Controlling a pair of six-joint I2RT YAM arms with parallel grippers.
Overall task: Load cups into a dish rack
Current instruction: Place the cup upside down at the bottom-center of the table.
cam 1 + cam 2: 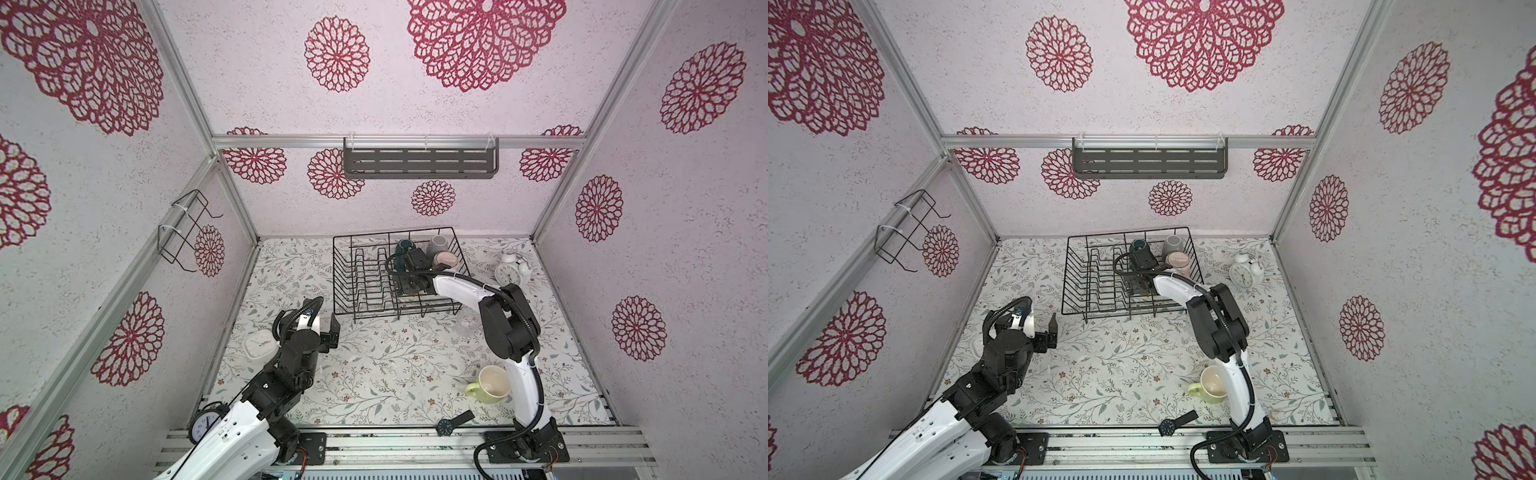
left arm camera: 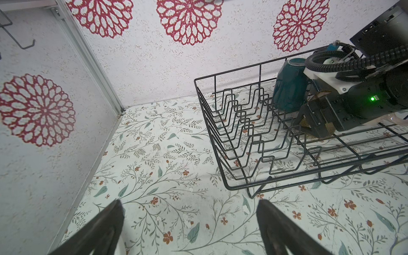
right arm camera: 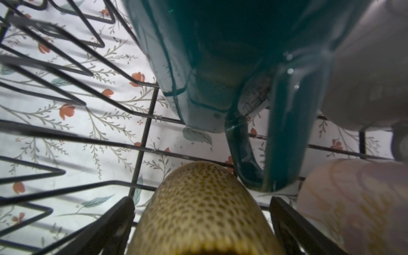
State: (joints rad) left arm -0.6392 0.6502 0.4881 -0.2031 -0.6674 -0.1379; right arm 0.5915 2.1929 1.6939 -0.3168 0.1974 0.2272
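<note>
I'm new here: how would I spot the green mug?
On the floral tabletop, look near the front edge, well before the black wire dish rack. Beside the white lower link of the right arm is the light green mug: the only green cup, cream inside, unlike the teal mug, grey mug and pink mug in the rack.

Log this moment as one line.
right gripper: open around amber tumbler in dish rack | left gripper: open, empty | racked: teal mug, grey mug, pink mug | on table: green mug, clear glass
</note>
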